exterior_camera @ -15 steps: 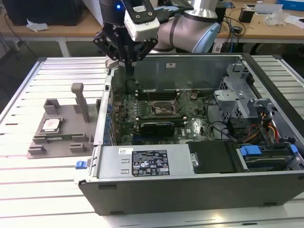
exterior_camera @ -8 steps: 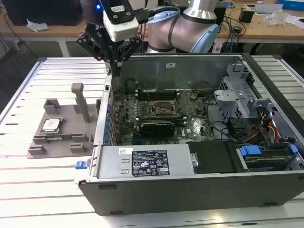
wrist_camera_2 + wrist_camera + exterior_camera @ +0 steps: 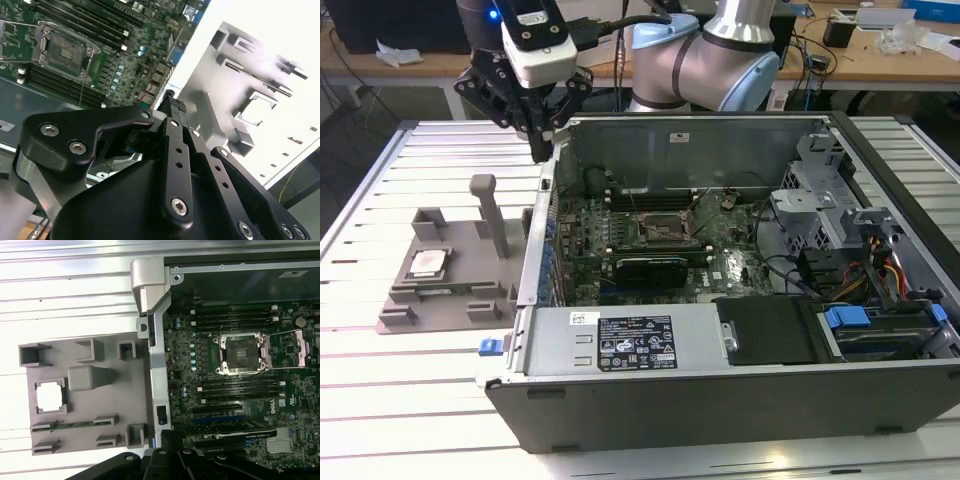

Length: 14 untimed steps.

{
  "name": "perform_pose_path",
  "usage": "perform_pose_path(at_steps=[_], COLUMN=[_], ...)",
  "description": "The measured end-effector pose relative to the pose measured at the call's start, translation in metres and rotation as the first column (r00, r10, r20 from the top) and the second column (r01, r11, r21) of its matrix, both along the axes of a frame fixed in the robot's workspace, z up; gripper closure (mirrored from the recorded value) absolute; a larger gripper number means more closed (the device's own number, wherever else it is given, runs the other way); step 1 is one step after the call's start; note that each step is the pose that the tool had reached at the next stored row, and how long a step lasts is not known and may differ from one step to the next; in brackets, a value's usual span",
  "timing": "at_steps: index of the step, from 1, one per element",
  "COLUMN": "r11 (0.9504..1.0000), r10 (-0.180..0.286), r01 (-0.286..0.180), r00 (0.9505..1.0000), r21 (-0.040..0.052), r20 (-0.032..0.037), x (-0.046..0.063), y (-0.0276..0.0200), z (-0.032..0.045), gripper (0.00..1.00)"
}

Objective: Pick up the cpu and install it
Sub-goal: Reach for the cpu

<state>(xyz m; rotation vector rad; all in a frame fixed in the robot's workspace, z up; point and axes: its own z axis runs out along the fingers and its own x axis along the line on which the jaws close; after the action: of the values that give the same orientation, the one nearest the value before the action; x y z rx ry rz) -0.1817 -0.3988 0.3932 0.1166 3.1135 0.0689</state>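
I am hovering my gripper [image 3: 542, 150] over the exterior view's left wall of an open computer case [image 3: 720, 410], its black fingers [image 3: 536, 128] pressed together and holding nothing. In the second wrist view the fingertips are meeting at a point, and my own dark linkage is blocking much of the scene behind the gripper [image 3: 175, 106]. In the first wrist view the gripper [image 3: 162, 437] is being cut off by the picture's edge.

The cpu [image 3: 427, 264] is lying flat in a square recess of a grey plastic tray [image 3: 460, 255] on the slatted metal tabletop [image 3: 420, 400], at the exterior view's left of the case and well apart from my gripper. In the first wrist view glare is bleaching the lid of the cpu [image 3: 50, 396] to plain white, so no marking is showing on it. In the second wrist view the tray [image 3: 210, 95] is washing out to near white and I cannot make out the chip there.

Inside the case, the square socket [image 3: 665, 228] is sitting on the green circuit board, with a black expansion card [image 3: 650, 268] just beside it. A white sticker [image 3: 633, 356] on the metal cover along the case's front is carrying print too fine to make out. My arm is running out of the exterior view at its top.
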Motion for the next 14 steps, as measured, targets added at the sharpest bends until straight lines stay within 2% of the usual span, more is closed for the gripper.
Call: perform_pose_path(at_steps=[14], r11=[1.0], r10=[0.0], r01=[0.0], r00=[1.0], r21=[0.0], r20=[-0.0001], x=[-0.027], y=[0.0], z=[0.0], gripper=[0.89])
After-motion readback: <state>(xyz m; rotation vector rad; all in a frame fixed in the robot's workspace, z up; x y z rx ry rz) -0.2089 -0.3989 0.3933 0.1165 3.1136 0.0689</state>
